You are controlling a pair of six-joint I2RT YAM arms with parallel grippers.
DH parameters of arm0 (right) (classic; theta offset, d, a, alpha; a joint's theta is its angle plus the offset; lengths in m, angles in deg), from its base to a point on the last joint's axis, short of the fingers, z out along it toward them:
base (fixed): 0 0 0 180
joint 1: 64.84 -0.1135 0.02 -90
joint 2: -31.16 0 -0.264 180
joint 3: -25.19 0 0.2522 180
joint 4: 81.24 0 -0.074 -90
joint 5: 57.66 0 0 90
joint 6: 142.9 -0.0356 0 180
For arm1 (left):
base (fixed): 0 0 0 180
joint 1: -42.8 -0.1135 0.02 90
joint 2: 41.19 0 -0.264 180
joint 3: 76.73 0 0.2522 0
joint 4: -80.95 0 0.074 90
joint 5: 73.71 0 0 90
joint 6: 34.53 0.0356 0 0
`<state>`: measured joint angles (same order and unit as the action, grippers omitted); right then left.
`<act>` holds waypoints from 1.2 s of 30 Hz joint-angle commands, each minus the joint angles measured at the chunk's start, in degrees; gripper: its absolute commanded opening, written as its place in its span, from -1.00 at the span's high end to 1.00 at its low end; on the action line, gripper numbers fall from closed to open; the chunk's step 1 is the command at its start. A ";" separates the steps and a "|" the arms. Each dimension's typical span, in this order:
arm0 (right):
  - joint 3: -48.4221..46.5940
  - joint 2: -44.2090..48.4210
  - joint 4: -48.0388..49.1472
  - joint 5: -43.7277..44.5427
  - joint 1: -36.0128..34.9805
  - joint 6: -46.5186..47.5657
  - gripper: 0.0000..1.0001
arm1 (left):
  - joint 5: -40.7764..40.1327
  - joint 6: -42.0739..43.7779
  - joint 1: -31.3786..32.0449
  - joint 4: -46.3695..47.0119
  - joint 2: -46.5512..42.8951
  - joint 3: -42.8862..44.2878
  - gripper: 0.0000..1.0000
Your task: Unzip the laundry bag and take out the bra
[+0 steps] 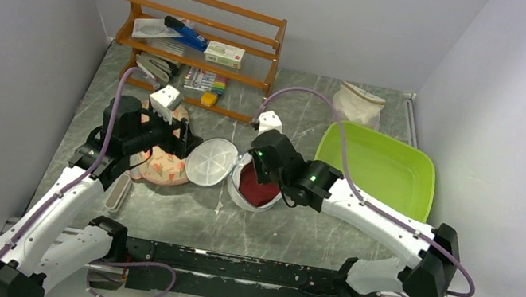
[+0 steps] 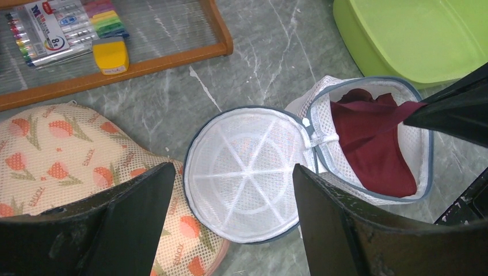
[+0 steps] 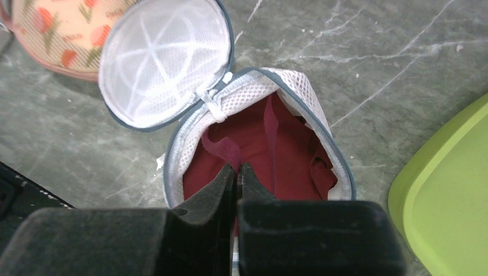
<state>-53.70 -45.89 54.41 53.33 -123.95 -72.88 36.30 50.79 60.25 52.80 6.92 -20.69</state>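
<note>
white shells and black joint housings are seen on the left arm and the right arm. a lilac cable is routed along each. matte black, scuffed fingers are carried by the left gripper.

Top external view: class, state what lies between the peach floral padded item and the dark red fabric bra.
The open lid half of the round white mesh laundry bag; the left wrist view shows it too.

Right fingers tight together on a fold of maroon bra inside the open white laundry bag
</note>
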 commanded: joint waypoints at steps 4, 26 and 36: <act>-1.68 6.05 3.03 1.62 -0.37 -0.92 1.00 | 1.66 0.95 0.30 2.01 -0.47 0.20 -0.73; -5.69 8.69 2.89 0.81 -0.36 -1.77 1.00 | 26.81 -10.28 3.44 12.00 12.23 -0.80 -0.71; -8.63 11.03 4.21 -2.19 -0.34 -1.81 1.00 | 35.21 -23.26 6.80 25.72 21.34 -2.77 -0.77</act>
<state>-59.40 -36.84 55.61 51.78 -124.02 -73.96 64.80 36.38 64.88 67.02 25.07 -22.26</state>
